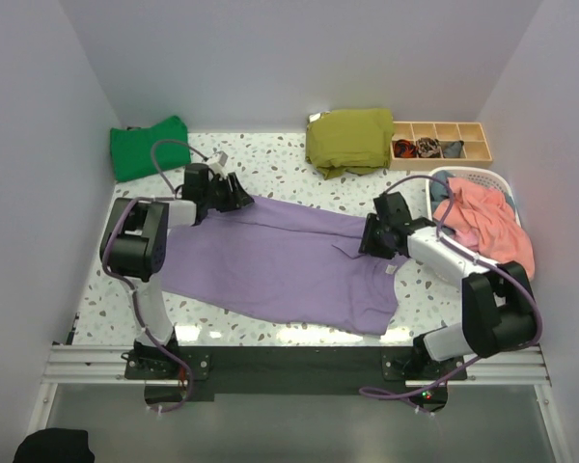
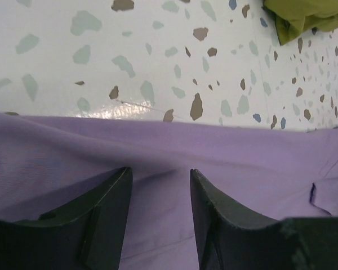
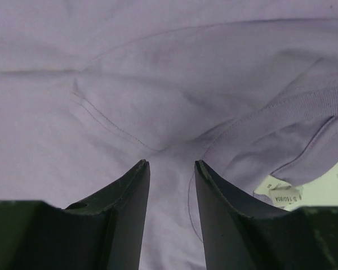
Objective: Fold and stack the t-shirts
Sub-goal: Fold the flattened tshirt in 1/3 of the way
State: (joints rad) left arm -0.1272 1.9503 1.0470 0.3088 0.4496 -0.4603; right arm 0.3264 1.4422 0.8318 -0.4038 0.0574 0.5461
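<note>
Purple t-shirt [image 1: 289,265] lies beneath left gripper [image 1: 241,198] and right gripper [image 1: 368,241].

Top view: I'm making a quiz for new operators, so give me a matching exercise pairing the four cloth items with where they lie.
Items:
1. purple shirt
2. green shirt
3. olive cloth
4. pink cloth

Places:
A. in the basket
B. far left corner
C. spread across the middle of the table
D. beside the tray

Pairs: 1-C, 2-B, 3-D, 4-A
</note>
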